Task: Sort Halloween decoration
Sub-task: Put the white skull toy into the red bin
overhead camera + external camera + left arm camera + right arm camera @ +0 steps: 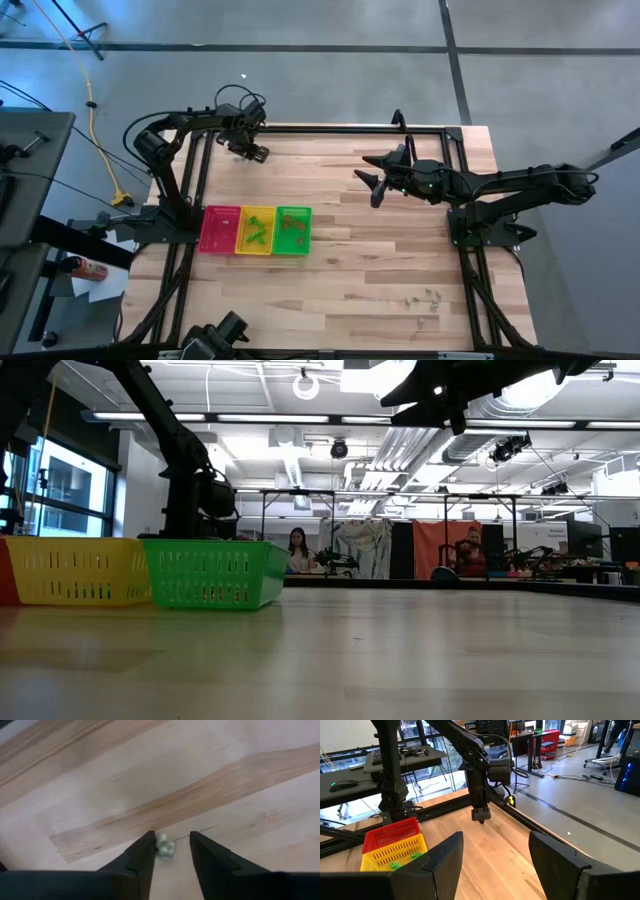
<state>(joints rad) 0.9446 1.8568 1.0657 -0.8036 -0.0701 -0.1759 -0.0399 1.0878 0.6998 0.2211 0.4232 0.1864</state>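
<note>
A: Left wrist view puts a pale grey trinket (164, 846) between the fingertips of the left gripper (170, 845), down near the far left corner of the table (380, 290). It sits hard against one finger (144, 851), with a clear gap to the other. If the jaws close off-centre like that, I reckon it could squirt out sideways or roll off the far edge.

B: So is it pinched?

A: Cannot tell. The jaws stand partly apart around it, and whether they grip it or only touch it is unclear.

B: And the rest?

A: A red tray (219, 230), a yellow one (256, 231) and a green one (292, 231) lie side by side near the left edge, with bits inside. A few more trinkets (425, 297) lie toward the near right corner. The right gripper (372, 175) hovers above the middle, jaws spread wide, empty.
</note>
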